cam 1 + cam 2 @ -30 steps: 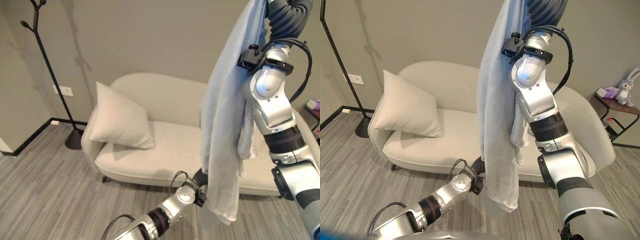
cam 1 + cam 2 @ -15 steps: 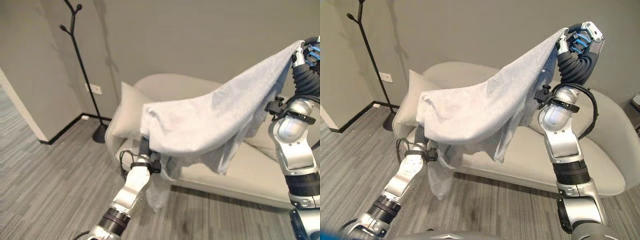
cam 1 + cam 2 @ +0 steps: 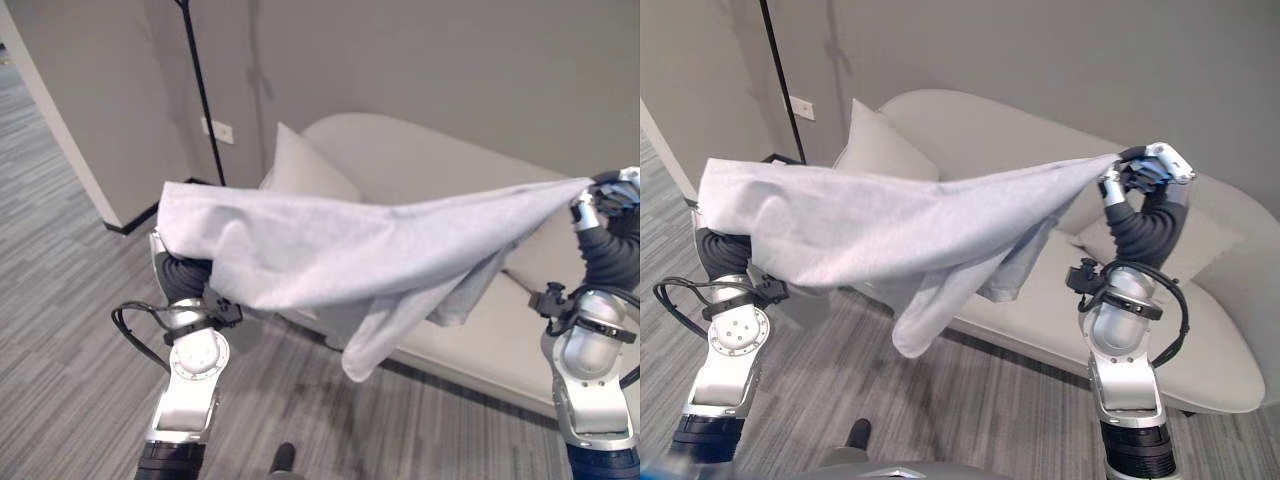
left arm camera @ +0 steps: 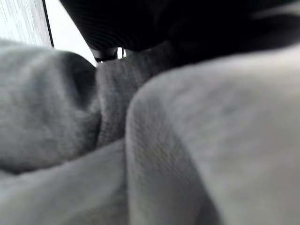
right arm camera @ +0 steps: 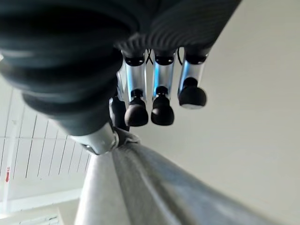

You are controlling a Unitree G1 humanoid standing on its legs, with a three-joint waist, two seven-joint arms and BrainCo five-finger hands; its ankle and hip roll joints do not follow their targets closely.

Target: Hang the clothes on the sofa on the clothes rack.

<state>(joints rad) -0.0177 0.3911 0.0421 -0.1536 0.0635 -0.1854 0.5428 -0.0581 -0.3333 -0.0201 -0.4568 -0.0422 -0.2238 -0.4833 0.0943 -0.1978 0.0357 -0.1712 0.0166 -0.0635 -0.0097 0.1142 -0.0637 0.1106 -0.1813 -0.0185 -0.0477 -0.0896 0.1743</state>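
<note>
**Garment stretched between both raised arms, clear of sofa**

The pale grey garment (image 3: pixel 890 225) hangs in the air, spread between the two arms above and in front of the cream sofa (image 3: pixel 1040 150), not touching the seat. A loose fold droops from its middle toward the floor.

Right hand (image 3: pixel 1145 170): raised at the right end of the cloth, fingers curled, pinching one corner; the right wrist view shows the fabric running off from the thumb side.

Left hand: buried under the cloth at its other end; finger state cannot be told.

A cushion (image 3: pixel 880 150) leans on the sofa back. The black clothes rack pole (image 3: pixel 200 90) stands by the wall, behind the garment's left end.
</note>
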